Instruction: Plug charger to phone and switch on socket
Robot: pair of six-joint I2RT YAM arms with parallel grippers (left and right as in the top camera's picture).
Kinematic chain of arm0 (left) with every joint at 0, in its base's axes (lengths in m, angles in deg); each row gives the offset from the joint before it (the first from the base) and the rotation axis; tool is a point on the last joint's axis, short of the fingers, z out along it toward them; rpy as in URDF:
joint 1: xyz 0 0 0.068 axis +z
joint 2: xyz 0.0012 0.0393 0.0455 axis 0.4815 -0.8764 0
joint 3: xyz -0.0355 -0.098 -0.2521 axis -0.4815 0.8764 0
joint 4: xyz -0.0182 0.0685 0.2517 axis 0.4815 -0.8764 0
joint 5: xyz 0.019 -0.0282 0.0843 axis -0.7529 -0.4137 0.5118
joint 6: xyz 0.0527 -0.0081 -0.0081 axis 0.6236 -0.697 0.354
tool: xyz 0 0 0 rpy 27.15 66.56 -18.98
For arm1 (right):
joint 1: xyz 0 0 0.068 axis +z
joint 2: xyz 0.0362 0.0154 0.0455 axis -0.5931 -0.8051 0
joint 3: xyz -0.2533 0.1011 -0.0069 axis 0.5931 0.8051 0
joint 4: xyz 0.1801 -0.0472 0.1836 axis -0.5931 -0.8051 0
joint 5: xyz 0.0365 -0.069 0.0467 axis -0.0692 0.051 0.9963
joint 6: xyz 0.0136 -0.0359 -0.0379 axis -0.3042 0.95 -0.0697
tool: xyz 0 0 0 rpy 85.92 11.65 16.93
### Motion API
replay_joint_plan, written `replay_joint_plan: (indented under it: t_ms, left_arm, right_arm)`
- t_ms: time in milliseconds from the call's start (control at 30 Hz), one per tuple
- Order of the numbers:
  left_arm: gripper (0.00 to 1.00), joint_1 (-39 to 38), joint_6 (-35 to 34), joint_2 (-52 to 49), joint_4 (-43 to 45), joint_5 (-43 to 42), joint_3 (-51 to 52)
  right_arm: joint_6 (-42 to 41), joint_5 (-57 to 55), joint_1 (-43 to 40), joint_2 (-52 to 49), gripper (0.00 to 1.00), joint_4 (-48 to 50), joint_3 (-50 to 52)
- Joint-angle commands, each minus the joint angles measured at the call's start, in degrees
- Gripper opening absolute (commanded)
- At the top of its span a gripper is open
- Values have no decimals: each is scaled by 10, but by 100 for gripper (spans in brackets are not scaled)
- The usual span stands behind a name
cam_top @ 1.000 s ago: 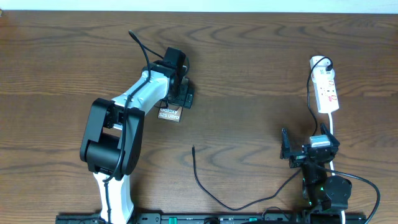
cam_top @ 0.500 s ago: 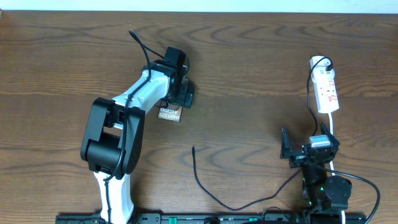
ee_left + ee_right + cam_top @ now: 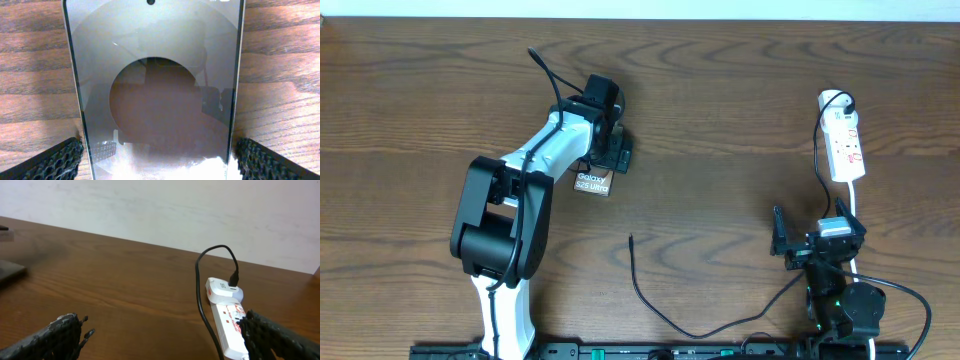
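Left of centre on the table (image 3: 740, 90), the left gripper (image 3: 604, 150) sits over the phone (image 3: 592, 183), same as a second ago, no movement. In the wrist view its fingers (image 3: 62, 160) straddle the phone's long edges, right at them; open, not squeezing. Charger (image 3: 636, 280) lies loose at mid-front, tip free, well apart from the phone. Right gripper (image 3: 817, 243) is front right, fingers wide apart, holding nothing, unchanged. Socket (image 3: 846, 148) lies far right, a black lead plugged in at its far end.
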Motion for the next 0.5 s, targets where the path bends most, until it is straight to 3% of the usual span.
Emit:
replay_joint_plan:
  t_ms: [0,333,367,467]
  left_arm:
    - [98,2,2,-67,-10,-38,32]
    - [96,2,2,-67,-10,-38,32]
    - [90,2,2,-67,-11,-38,32]
    - [87,2,2,-67,-12,-38,32]
  right_arm:
    - [-6,0,3,3,99,-2,1]
    - [-6,0,3,3,99,-2,1]
    - [-6,0,3,3,99,-2,1]
    - [-6,0,3,3,99,-2,1]
